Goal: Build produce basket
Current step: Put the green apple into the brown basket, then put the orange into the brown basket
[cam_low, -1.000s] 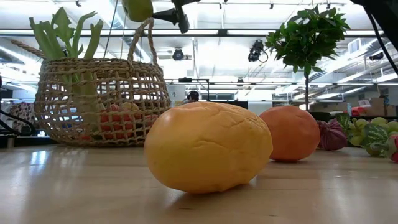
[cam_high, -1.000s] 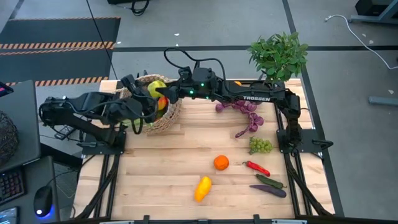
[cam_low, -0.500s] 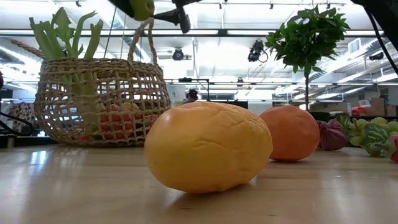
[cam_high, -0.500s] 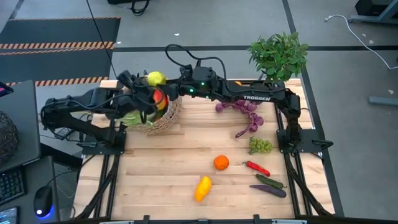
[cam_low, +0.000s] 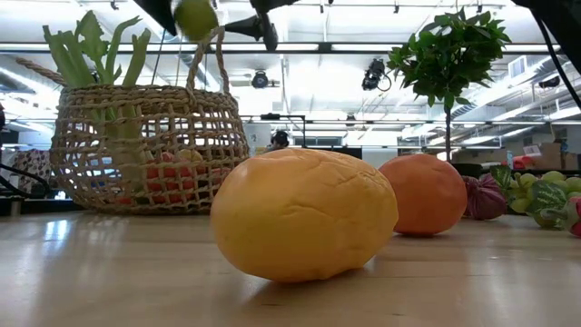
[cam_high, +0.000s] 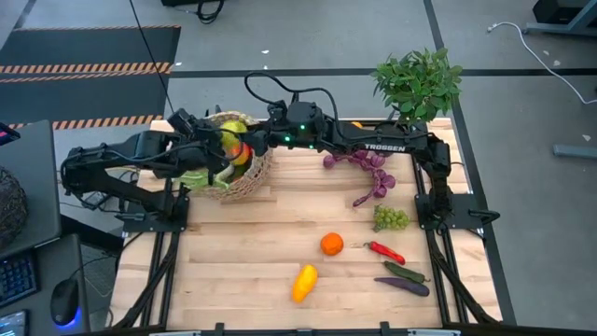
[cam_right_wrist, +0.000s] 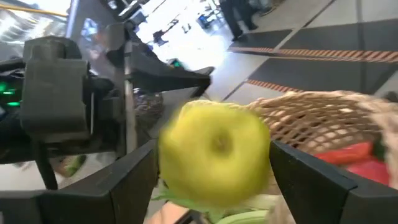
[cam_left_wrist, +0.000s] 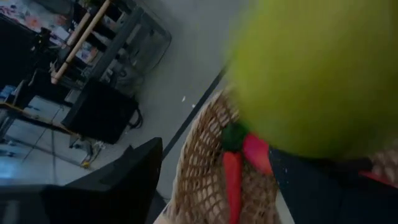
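The tan wicker basket point(cam_high: 252, 175) point(cam_low: 136, 154) stands at the table's far left. It holds a leek point(cam_low: 100, 54), a carrot point(cam_left_wrist: 231, 180) and red pieces. A yellow-green round fruit point(cam_high: 231, 127) point(cam_low: 195, 16) point(cam_right_wrist: 214, 152) is in the air above the basket, beside its looped handle, and shows blurred. My right gripper point(cam_high: 250, 138) point(cam_right_wrist: 213, 146) reaches in level from the right, its fingers spread on either side of the fruit. My left gripper point(cam_high: 207, 135) point(cam_left_wrist: 217, 143) is open over the basket's far-left rim, with the fruit point(cam_left_wrist: 317, 68) close above one finger. My right gripper has the fruit's two sides between its spread fingers point(cam_right_wrist: 124, 183), which come level from the table's right. The fruit is clear of the basket and blurred, and I cannot tell whether the fingers touch it. My left gripper has the fruit just above one finger point(cam_left_wrist: 329, 186); whether they touch I cannot tell.
More produce lies on the right half of the table: purple grapes point(cam_high: 371, 168), green grapes point(cam_high: 392, 218), an orange point(cam_high: 331, 245) point(cam_low: 427, 195), a yellow fruit point(cam_high: 304, 282) point(cam_low: 304, 213), a red chili point(cam_high: 384, 252), a cucumber point(cam_high: 404, 272) and an eggplant point(cam_high: 403, 286). A potted plant point(cam_high: 420, 82) stands at the far right corner.
My left gripper has moved from the basket's near-left side toward the far edge and down beside the fruit. In the last half second the fruit has shifted a little toward the left and down, and it now shows blurred. The basket has stayed in place.
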`<action>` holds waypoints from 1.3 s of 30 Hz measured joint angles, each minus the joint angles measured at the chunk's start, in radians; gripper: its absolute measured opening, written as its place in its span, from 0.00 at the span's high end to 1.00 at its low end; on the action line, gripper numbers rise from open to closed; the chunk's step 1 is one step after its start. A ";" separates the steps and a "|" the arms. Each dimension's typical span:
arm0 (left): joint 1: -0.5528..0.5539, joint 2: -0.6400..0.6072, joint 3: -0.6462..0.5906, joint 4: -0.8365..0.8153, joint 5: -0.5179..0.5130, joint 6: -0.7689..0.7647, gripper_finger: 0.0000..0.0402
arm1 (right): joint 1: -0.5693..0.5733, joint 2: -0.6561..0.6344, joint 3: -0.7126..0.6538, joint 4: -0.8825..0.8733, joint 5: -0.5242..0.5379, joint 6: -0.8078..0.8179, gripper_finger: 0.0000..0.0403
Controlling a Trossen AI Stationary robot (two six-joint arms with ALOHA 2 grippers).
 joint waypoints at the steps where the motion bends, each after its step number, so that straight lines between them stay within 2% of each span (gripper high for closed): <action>1: 0.000 0.000 0.000 -0.028 0.000 -0.018 0.26 | 0.000 0.000 0.000 -0.005 0.007 -0.008 0.23; 7: 0.000 0.000 0.000 -0.191 0.007 -0.157 0.26 | 0.000 0.000 0.000 -0.022 0.049 -0.043 0.23; 11: 0.000 -0.001 0.001 -0.245 0.057 -0.206 0.26 | -0.007 0.000 0.000 -0.020 0.064 -0.043 0.22; 15: -0.001 -0.002 0.014 -0.240 0.155 -0.229 0.26 | -0.018 0.000 0.000 -0.021 0.008 -0.043 0.22; 19: -0.001 -0.002 0.051 -0.179 0.260 -0.230 0.26 | -0.019 0.000 0.000 -0.070 -0.075 -0.074 0.23; 24: -0.001 -0.002 0.142 -0.083 0.336 -0.204 0.26 | -0.005 -0.018 0.000 -0.180 -0.068 -0.168 0.24; 30: -0.001 -0.003 0.246 0.115 0.478 -0.168 0.30 | 0.015 -0.066 0.000 -0.244 -0.068 -0.264 0.24; 34: -0.014 -0.003 0.260 0.228 0.552 -0.173 0.35 | 0.032 -0.120 0.000 -0.378 -0.067 -0.308 0.24; 39: -0.071 0.020 0.260 0.270 0.586 -0.202 0.41 | 0.065 -0.177 0.000 -0.608 -0.067 -0.342 0.25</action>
